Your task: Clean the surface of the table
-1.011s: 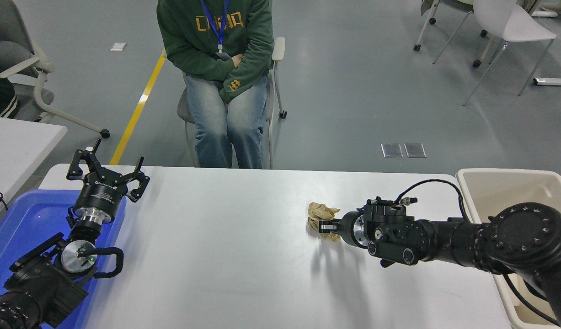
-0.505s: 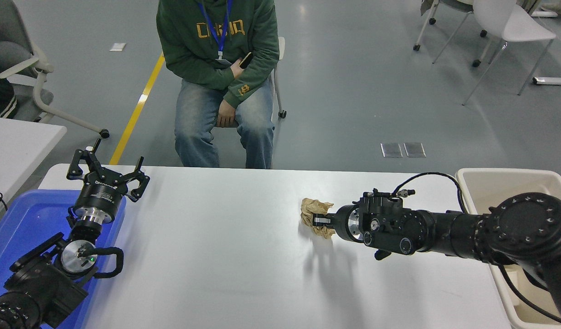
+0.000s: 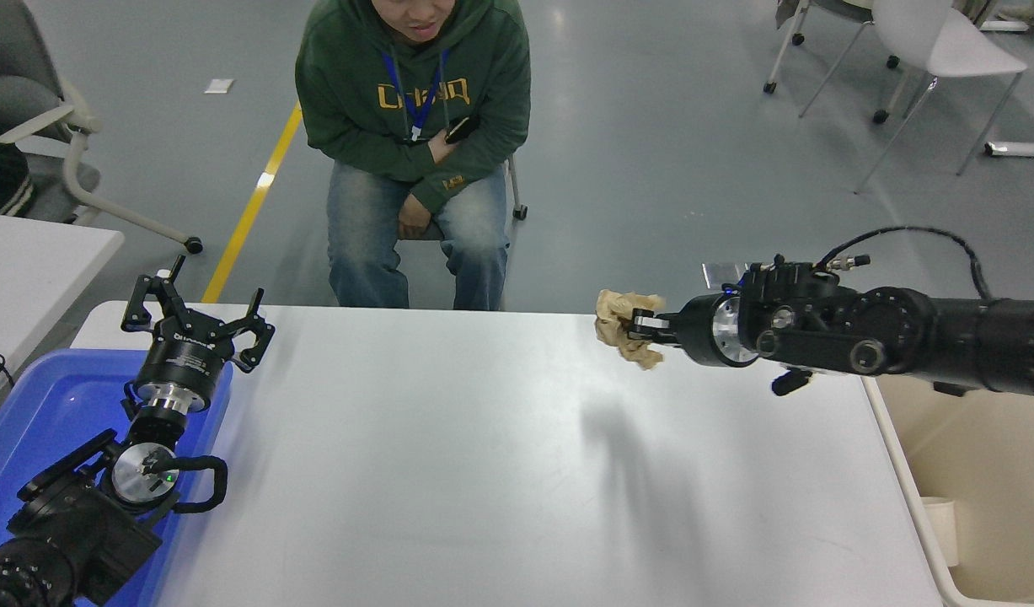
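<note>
- Since the earlier frames the right gripper [image 3: 647,327] has risen off the table and swung toward the far right edge, carrying the crumpled brown paper wad [image 3: 624,323] up with it; the seated person [image 3: 415,126] has leaned forward.
- At the left, the left gripper [image 3: 198,316] is parked over the blue plastic tray [image 3: 36,405] with its fingers spread wide, holding nothing.
- The table surface [image 3: 449,455] fills the middle, glossy white, with only the arm's shadow lying on it.
- The right gripper is clenched on the paper wad, held in the air above the table's far edge.
- At the far right stands the beige plastic bin [image 3: 929,472], well apart from the wad.
- Progress, as I judge it: the scrap is lifted off; carrying it over the bin and letting go remain.
- Beyond lie grey floor, a yellow line [image 3: 255,185] and white chairs [image 3: 938,51].
</note>
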Controlling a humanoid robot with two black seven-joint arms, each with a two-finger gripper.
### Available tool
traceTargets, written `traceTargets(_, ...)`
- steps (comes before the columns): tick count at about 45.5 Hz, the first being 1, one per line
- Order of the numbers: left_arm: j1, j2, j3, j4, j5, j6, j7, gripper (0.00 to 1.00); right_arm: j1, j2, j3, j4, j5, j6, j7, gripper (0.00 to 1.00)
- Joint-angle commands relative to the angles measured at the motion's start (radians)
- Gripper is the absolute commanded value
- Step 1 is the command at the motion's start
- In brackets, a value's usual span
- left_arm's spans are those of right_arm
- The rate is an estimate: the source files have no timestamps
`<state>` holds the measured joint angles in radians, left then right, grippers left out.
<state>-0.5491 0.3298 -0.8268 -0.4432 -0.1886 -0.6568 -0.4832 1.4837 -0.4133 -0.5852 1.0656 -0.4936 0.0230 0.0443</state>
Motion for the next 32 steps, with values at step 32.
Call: traceTargets(32,0.000,0.000,0.000,0.000,0.000,-0.001,0.000,1.00,0.247,-0.318,0.004,0.119,-0.010,0.242,0.000,0.00)
